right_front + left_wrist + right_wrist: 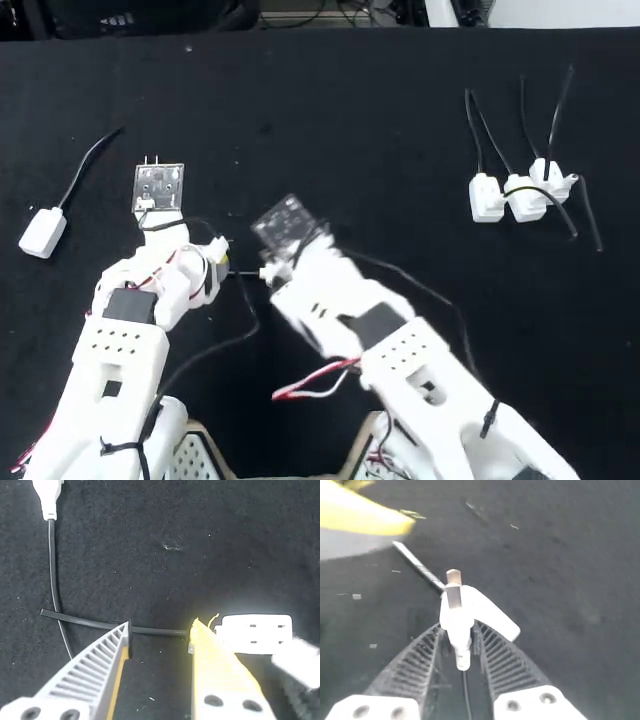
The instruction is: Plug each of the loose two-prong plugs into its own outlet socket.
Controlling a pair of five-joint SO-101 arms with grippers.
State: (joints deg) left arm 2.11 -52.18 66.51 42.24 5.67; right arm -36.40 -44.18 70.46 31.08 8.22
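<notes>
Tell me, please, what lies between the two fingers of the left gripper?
A thin black cable lies across the gap of the open left gripper, as the left wrist view shows.

Black cloth table, tangled cables beyond far edge

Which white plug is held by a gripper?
The plug clamped in the right gripper, near the middle. The far-left outlet socket lies loose on the black cloth, untouched.
</notes>
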